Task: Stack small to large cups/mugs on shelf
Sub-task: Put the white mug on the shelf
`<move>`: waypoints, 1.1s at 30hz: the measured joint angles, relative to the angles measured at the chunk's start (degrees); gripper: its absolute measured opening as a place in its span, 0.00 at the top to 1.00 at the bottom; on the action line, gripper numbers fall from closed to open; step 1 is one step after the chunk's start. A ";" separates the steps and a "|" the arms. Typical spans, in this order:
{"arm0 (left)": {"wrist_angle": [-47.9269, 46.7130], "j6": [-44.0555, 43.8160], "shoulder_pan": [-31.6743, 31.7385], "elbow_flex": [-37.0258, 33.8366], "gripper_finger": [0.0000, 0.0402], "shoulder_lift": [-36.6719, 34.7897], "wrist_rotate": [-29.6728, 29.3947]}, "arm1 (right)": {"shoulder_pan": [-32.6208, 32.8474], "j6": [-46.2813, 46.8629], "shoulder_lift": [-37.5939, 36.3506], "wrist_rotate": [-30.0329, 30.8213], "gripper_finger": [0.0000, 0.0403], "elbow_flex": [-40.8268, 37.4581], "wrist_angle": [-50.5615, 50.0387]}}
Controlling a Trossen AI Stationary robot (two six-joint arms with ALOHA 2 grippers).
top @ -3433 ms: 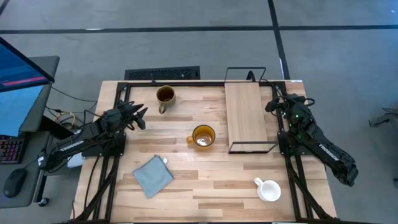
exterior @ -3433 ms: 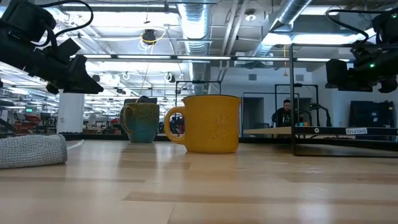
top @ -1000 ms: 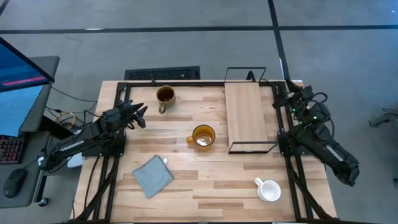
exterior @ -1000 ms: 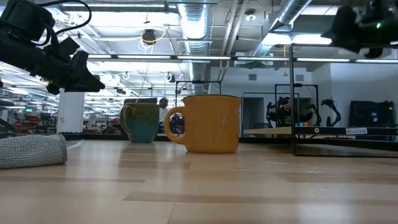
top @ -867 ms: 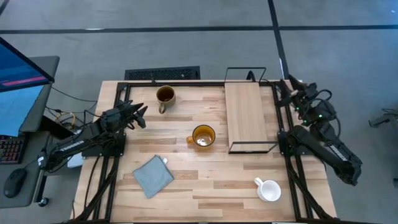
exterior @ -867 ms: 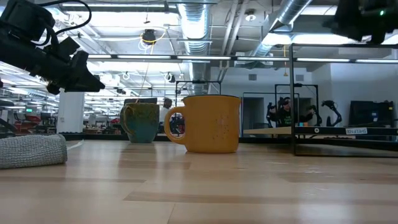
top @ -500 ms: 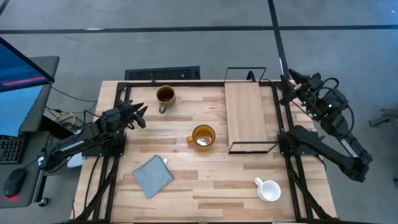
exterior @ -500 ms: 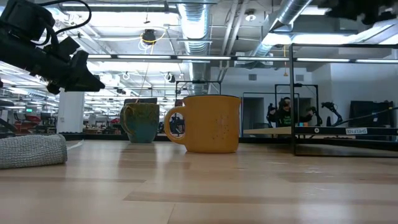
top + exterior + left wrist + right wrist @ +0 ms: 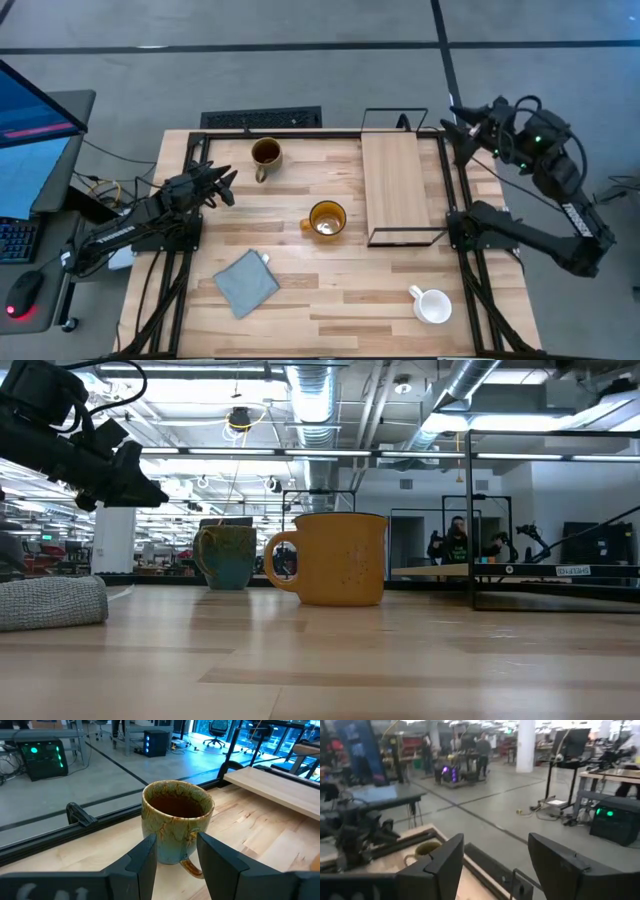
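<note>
**Station status: mugs, shelf and gripper positions**

You see the left gripper (image 9: 226,186) raised above the desk (image 9: 300,305) near its left edge, aimed at the dark brown-olive mug (image 9: 265,155). That mug stands upright near the far edge, left of centre, handle toward the near side. In the left wrist view the mug (image 9: 177,827) lies just beyond the fingers (image 9: 145,862), centred on the gap between them and not touched. The fingers are parted, with a gap much narrower than the mug body, and nothing is between them.

You see the right gripper (image 9: 462,127) lifted high over the far right corner of the desk, beyond the far right end of the shelf (image 9: 396,185). Its fingers (image 9: 442,865) are spread wide and empty, pointing across the far edge toward the left arm.

The shelf, a light wooden board on a black wire frame, stands on the right half of the desk, its long side running from the far edge toward the near edge. No mug is on it.

The amber-yellow mug (image 9: 326,220) stands upright near the desk centre, just left of the shelf's near end. The small white mug (image 9: 432,305) sits near the near right corner. A grey-blue cloth (image 9: 246,283) lies folded toward the near left.
</note>
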 joint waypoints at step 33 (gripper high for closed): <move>0.00 4.48 0.00 0.00 0.68 -0.01 0.00 | 29.88 22.58 11.59 -6.00 0.39 18.85 -14.39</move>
